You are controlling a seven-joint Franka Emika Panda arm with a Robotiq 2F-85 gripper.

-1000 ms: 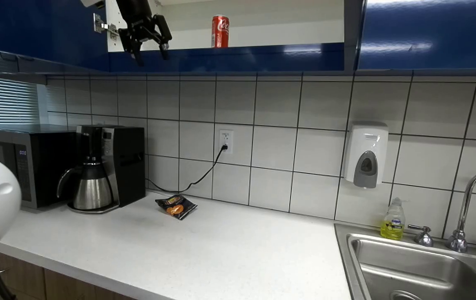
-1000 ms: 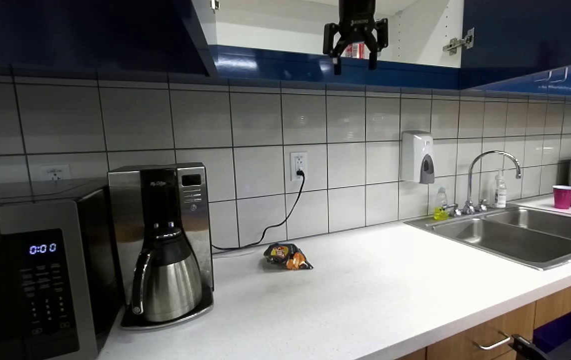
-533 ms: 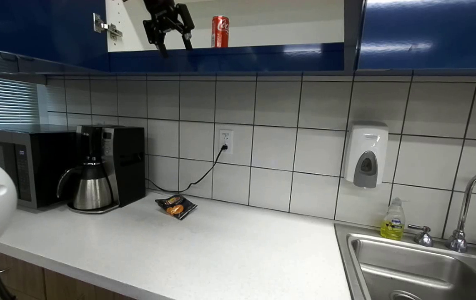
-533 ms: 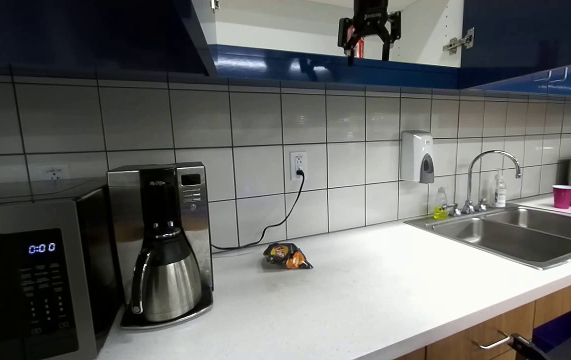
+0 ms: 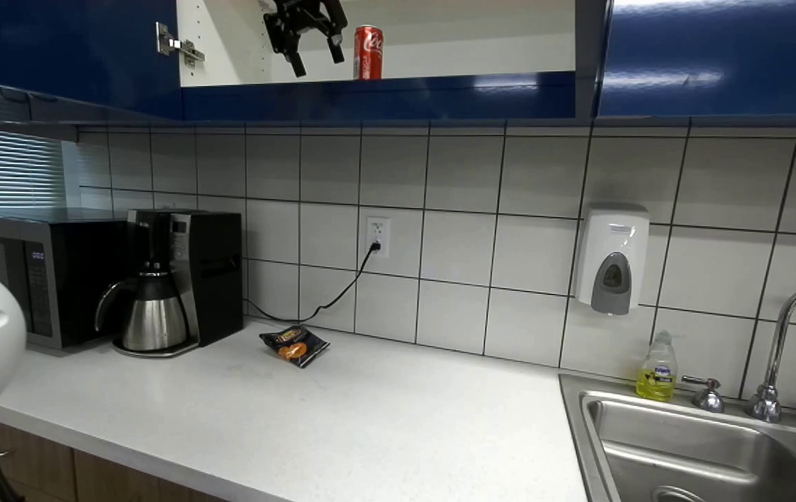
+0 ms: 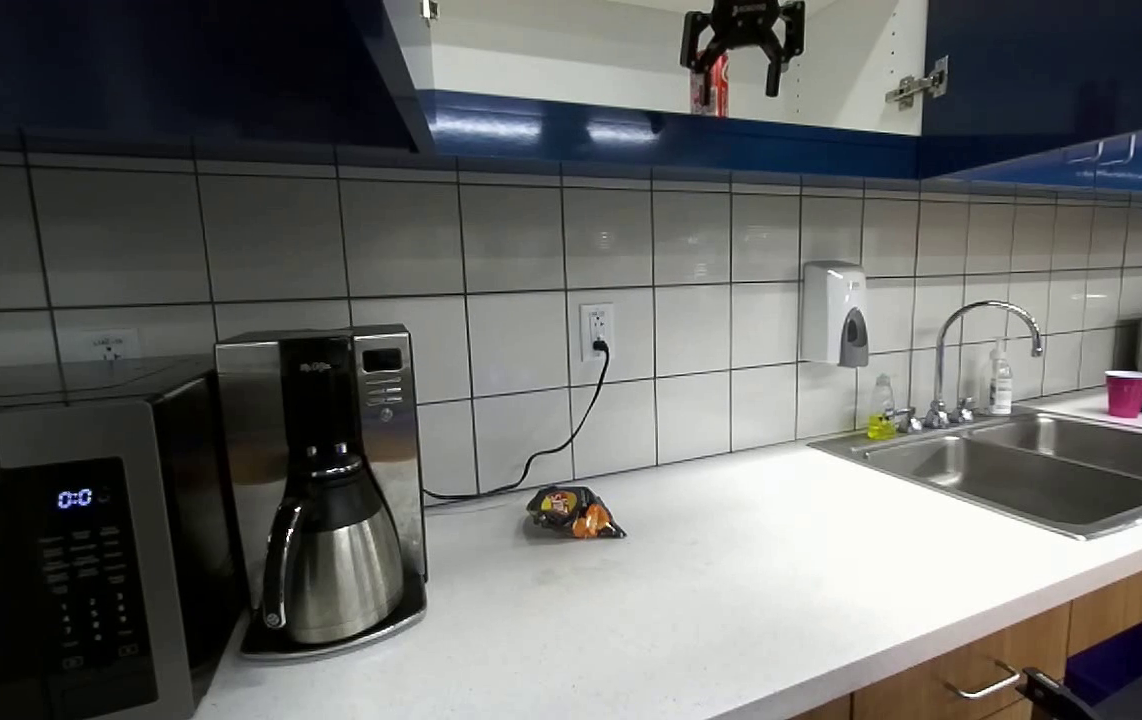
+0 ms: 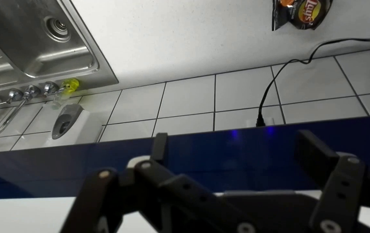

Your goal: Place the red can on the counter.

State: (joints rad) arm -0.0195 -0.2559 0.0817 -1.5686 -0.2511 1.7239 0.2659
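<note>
Kitchen: tiled wall (image 5: 457,244) behind a long white surface (image 5: 398,425), with an open blue cabinet (image 5: 468,49) above it.
Red can (image 5: 368,52): upright in that cabinet near its front edge (image 5: 398,100), apart from the jaws; the wrist view does not show it.
Jaws: spread apart with nothing between them, tips downward, above the front edge in both exterior views.
Can from jaws: deeper into the cabinet, I judge, since in an exterior view the jaws partly cover the red can (image 6: 719,88).
Can's long axis: vertical, close to the line the jaws point along, though they lean a little.
Next move: probably inward over the front edge, bringing the gap around the can; a tip catching its side could topple it.
Surface below: carries a dark chip packet (image 5: 295,346) between coffee maker (image 5: 220,272) and steel sink (image 5: 581,434); the can is yet to be lowered there.
</note>
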